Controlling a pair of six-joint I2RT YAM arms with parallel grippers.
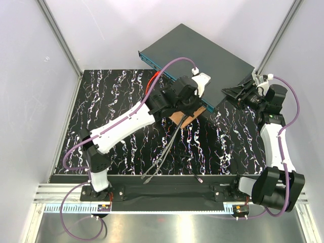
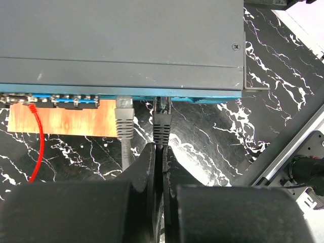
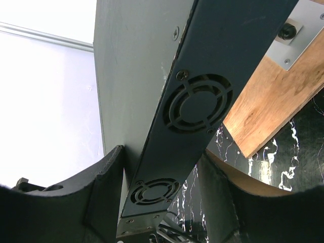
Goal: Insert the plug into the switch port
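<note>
Plug sits nosed into the switch port, we reckon; left end effector clenched on it, right end effector gripping the switch, final push left.

Work surface: a table topped in black with white veining, dark throughout.

Far centre to far right: the switch lies angled, its blue socket face turned near-left. A wooden board lies flat on the surface under that near edge and juts out toward the near side.

A red cable runs down from the left end of the blue face onto the surface.

Centre: thin grey and black cables trail from the board to the near edge. A pink-tipped cable end lies near-right of them.
</note>
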